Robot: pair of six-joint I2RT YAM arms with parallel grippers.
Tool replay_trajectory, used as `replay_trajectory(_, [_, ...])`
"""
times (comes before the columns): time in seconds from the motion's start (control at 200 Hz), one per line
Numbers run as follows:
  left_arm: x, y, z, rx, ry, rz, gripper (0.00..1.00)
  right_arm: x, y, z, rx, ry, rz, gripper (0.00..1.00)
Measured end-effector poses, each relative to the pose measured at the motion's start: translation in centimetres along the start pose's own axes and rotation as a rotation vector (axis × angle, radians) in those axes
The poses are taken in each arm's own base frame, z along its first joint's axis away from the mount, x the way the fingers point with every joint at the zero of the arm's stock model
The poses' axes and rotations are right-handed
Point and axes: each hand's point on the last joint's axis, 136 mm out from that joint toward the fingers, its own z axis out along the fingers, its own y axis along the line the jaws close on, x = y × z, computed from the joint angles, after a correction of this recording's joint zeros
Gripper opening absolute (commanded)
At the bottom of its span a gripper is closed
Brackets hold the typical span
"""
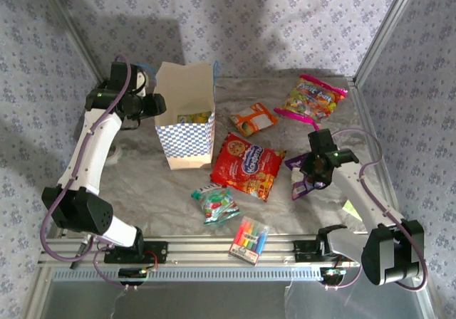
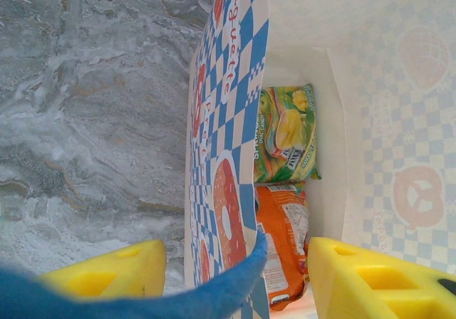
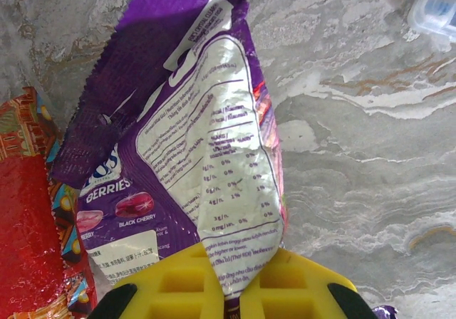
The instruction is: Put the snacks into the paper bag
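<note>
My right pincer was clamped on just a gathered fold in the printed body of the purple packet, which sat just beside the red cookie bag, its long axis running straight out from the grip (a thin hold, so I judged the slick foil could slip on the lift). Farther off, my left pincer stood open astride the wall of the paper bag without pinching it, so a dangling packet catching the rim might tip it.

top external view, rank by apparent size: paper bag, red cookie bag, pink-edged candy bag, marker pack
1. paper bag
2. red cookie bag
3. pink-edged candy bag, close behind; it lies farther away, so unsure
4. marker pack
</note>
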Motion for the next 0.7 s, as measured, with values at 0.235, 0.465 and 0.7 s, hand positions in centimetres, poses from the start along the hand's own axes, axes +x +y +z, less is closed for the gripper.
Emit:
replay_trajectory(0.235, [0.0,0.0,0.0,0.001,-0.001,0.007,0.55,-0.9,0.8,-1.2,-0.013,-0.042,-0.02,0.0])
replay_trajectory(0.465, [-0.1,-0.1,-0.5,0.005,-0.013,0.008,0.55,-1.9,1.8,-2.8,-0.028,-0.096,-0.047,0.0])
replay_trajectory(0.7, [-0.2,-0.1,-0.7,0.006,-0.017,0.008,0.56,-2.9,2.7,-4.1,-0.043,-0.14,-0.055,0.0])
